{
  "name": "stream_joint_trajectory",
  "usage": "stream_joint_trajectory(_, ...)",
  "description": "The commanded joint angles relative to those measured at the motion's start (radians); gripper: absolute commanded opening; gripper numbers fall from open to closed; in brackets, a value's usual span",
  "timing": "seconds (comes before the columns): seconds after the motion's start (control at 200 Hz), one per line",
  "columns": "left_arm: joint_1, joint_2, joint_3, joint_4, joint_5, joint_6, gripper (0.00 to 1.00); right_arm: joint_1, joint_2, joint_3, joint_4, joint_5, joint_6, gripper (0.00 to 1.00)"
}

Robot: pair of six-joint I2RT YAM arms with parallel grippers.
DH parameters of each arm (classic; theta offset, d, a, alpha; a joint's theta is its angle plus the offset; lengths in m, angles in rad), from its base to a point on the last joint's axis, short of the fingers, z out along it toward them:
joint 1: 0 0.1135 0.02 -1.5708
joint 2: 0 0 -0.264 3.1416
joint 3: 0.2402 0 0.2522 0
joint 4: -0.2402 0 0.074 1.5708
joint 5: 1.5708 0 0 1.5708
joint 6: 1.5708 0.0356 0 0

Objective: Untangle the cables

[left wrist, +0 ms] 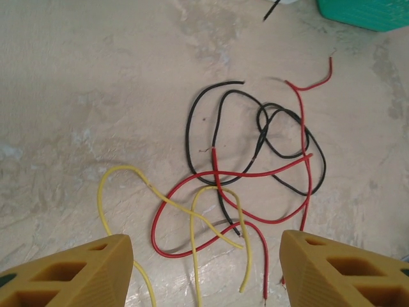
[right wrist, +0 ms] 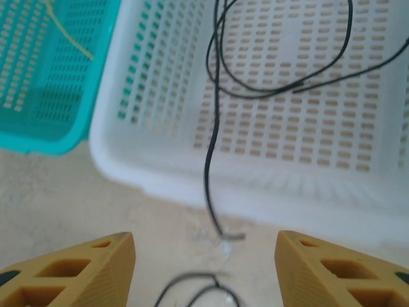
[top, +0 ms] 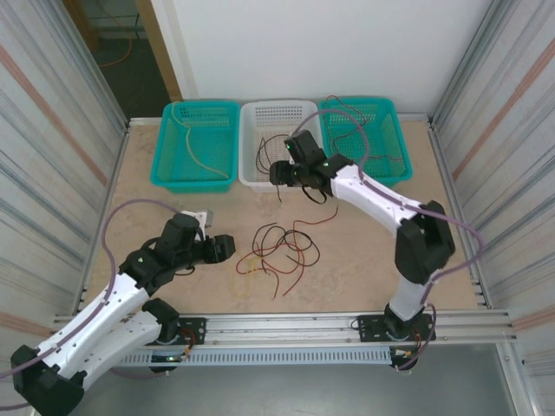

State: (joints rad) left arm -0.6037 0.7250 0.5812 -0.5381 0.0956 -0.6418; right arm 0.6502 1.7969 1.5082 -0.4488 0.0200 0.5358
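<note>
the left gripper (top: 227,249) stands with its jaws wide apart and nothing between them, low over the table (top: 364,251), well in front of the white basket (top: 277,105) and off to its left. the right gripper (top: 279,173) is spread as well and grips nothing. it sits just in front of the white basket's near wall.

the cables lie in four places. a loose tangle (top: 277,247) of red, black and yellow strands rests on the table well in front of the white basket, just beside the left gripper. in the left wrist view the red cable (left wrist: 255,171) loops across the black cable (left wrist: 189,128) and the yellow cable (left wrist: 128,168), and the fingertips (left wrist: 96,268) stand to either side of the heap.

another black cable (right wrist: 215,96) lies curled inside the white basket, drapes over its near wall and ends on the table ahead of the right gripper's fingers, touching neither. a short dark loop (right wrist: 192,278) lies on the table in front of that end.

a tan cable (top: 192,152) lies in the teal basket (top: 204,105) just left of the white basket. a second teal basket (top: 364,101) holding a red cable sits just right of it.
</note>
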Motion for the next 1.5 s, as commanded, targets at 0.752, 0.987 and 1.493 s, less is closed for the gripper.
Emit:
stream_joint_trajectory(0.752, -0.057, 0.037, -0.053, 0.024, -0.057, -0.098, 0.6, -0.135, 0.392, 0.43, 0.003, -0.182, -0.076, 0.0)
stream_joint_trajectory(0.987, -0.123, 0.12, -0.032, 0.068, -0.104, -0.116, 0.6, -0.175, 0.467, 0.629, -0.053, -0.194, -0.07, 0.34)
stream_joint_trajectory(1.493, -0.165, 0.343, -0.003, 0.219, -0.068, -0.058, 0.58, -0.019, -0.296, -0.211, -0.026, 0.013, -0.09, 0.61)
